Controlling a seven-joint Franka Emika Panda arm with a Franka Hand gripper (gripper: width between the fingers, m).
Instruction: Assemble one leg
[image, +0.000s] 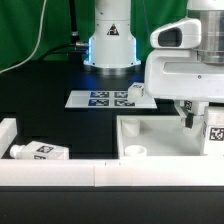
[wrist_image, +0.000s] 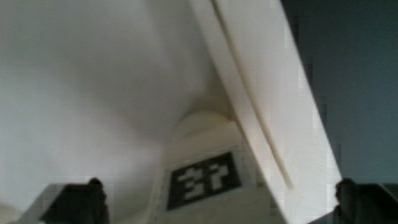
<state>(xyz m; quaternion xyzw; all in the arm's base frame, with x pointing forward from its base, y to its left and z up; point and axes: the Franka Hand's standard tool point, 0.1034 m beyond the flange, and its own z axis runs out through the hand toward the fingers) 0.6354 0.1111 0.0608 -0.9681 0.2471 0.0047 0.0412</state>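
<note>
The white tray-like tabletop (image: 160, 138) lies at the exterior view's right. One leg (image: 213, 135) with a black-and-white tag stands upright at its right corner. In the wrist view this leg (wrist_image: 210, 178) sits against the tabletop's raised rim (wrist_image: 267, 100), between my two dark fingertips. My gripper (image: 187, 120) hangs just above the tabletop, with its fingers on either side of that leg. Its jaws are wide apart and touch nothing. In the wrist view the gripper (wrist_image: 217, 200) straddles the leg. Another leg (image: 40, 152) lies on the black table at the left.
The marker board (image: 105, 98) lies flat on the table behind, with a small white tagged cube (image: 135, 90) at its right end. A white wall (image: 70, 172) runs along the front edge. A round white part (image: 133, 152) stands by the tabletop's front left corner.
</note>
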